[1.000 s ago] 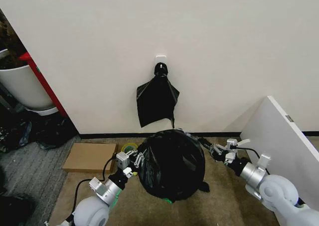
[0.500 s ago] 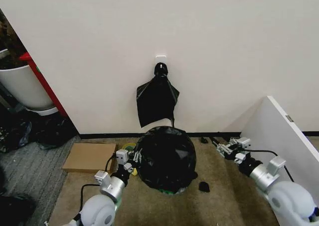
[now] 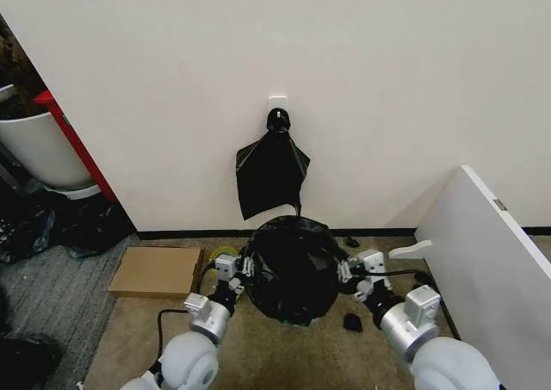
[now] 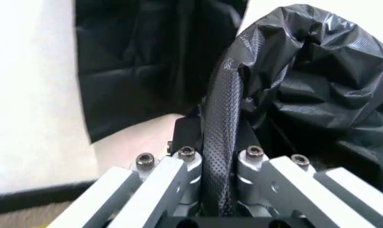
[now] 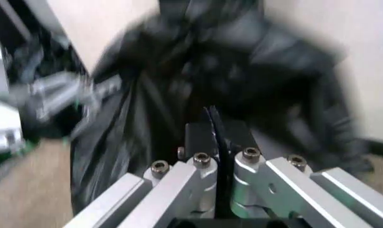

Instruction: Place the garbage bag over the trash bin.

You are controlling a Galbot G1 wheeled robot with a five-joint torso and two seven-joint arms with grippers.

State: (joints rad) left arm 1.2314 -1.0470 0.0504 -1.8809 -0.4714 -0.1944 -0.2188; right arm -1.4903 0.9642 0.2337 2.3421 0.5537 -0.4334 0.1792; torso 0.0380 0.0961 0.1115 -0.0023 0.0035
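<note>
The garbage bag sits between the left gripper and right gripper, below the hanging bags.

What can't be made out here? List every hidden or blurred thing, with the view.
- Trash bin: head view, hidden under the garbage bag, apart from a green sliver at the base.
- Right gripper: right wrist view, motion blur smears the bag beyond it.
- Left gripper: left wrist view, a fold of bag hides the gap between its fingers.
- Bunch of black bags: its hook is covered.
</note>
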